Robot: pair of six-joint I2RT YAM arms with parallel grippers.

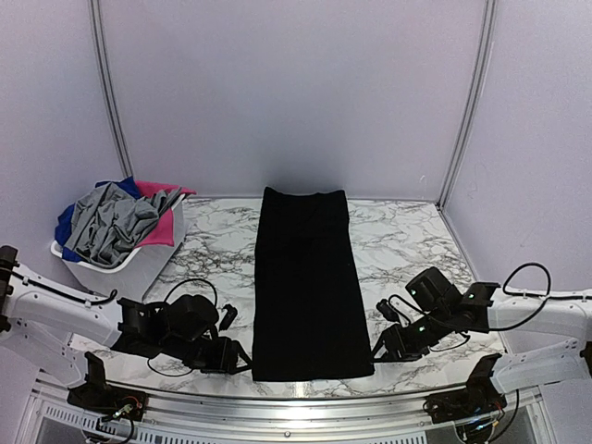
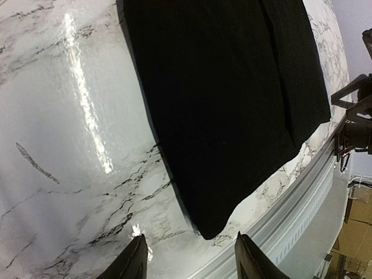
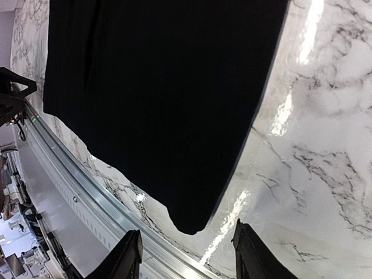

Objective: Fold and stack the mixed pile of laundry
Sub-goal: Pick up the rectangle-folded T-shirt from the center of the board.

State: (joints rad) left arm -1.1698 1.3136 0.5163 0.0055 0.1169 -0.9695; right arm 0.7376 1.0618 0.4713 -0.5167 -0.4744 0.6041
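A long black garment point(image 1: 308, 282) lies flat down the middle of the marble table point(image 1: 416, 231). Its near-left corner point(image 2: 212, 226) sits just ahead of my left gripper point(image 2: 190, 235), which is open with nothing between its fingers. The near-right corner point(image 3: 189, 224) sits likewise just ahead of my open right gripper point(image 3: 188, 226). From above, the left gripper point(image 1: 245, 359) and the right gripper point(image 1: 376, 350) flank the garment's near edge. The rest of the mixed laundry pile, a grey shirt point(image 1: 111, 222) with blue point(image 1: 63, 225) and pink pieces point(image 1: 162, 229), fills the basket.
The white plastic basket point(image 1: 111, 266) stands at the table's left edge. A metal rail point(image 2: 290, 215) point(image 3: 75, 197) runs along the near table edge just below both garment corners. Pale partition walls close the back and sides.
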